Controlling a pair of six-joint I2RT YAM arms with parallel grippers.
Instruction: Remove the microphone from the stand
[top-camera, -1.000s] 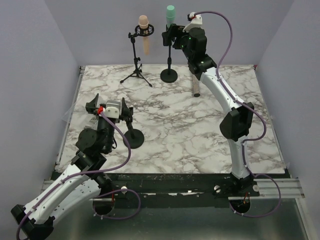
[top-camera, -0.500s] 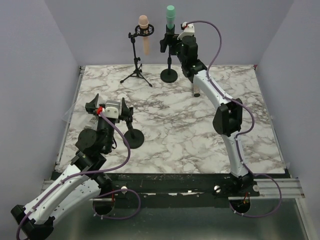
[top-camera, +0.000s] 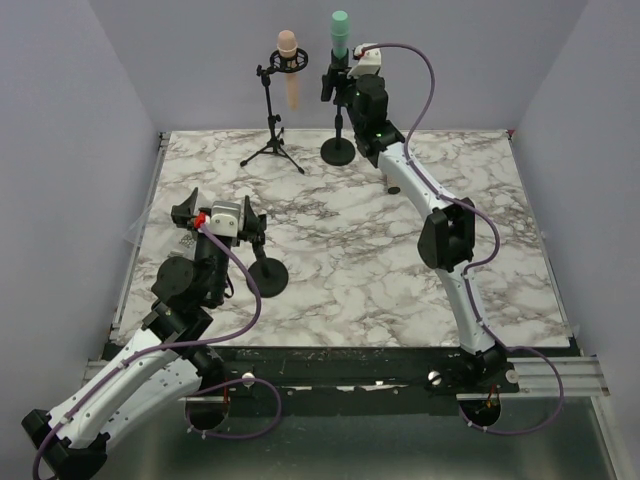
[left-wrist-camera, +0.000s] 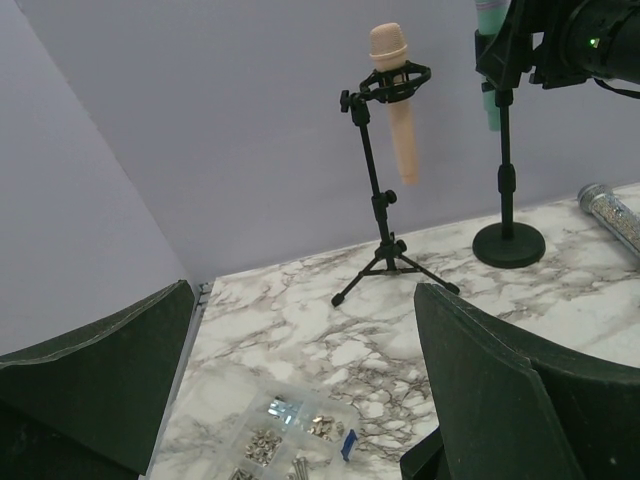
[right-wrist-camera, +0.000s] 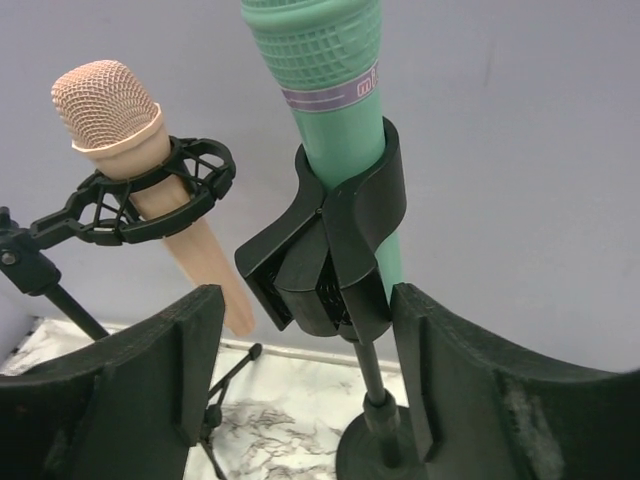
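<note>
Green microphone (right-wrist-camera: 318, 70) stands upright, head up, pushed into the black clip (right-wrist-camera: 330, 250) atop the round-based stand (top-camera: 338, 152) at the far edge of the tabletop (top-camera: 400, 260). The right gripper (right-wrist-camera: 305, 350) straddles it at clip height, jaws apart, one finger on each side, nothing pinched yet.

As I judge it, the grip should land on the green body above the clip, not on the clip itself, or the whole stand will come up. Then a straight pull upward along the microphone's axis, slow enough that the base stays put. The peach microphone (right-wrist-camera: 110, 110) in its tripod stand (left-wrist-camera: 380, 220) is just beside on the left, so no sideways swing.

The left gripper (left-wrist-camera: 300, 380) hangs wide open over the near left of the tabletop, holding nothing.

Hard to tell: whether the right finger already touches the microphone's lower body. The clip hides only part of the microphone's lower body, and from above the arm hides the clip.
</note>
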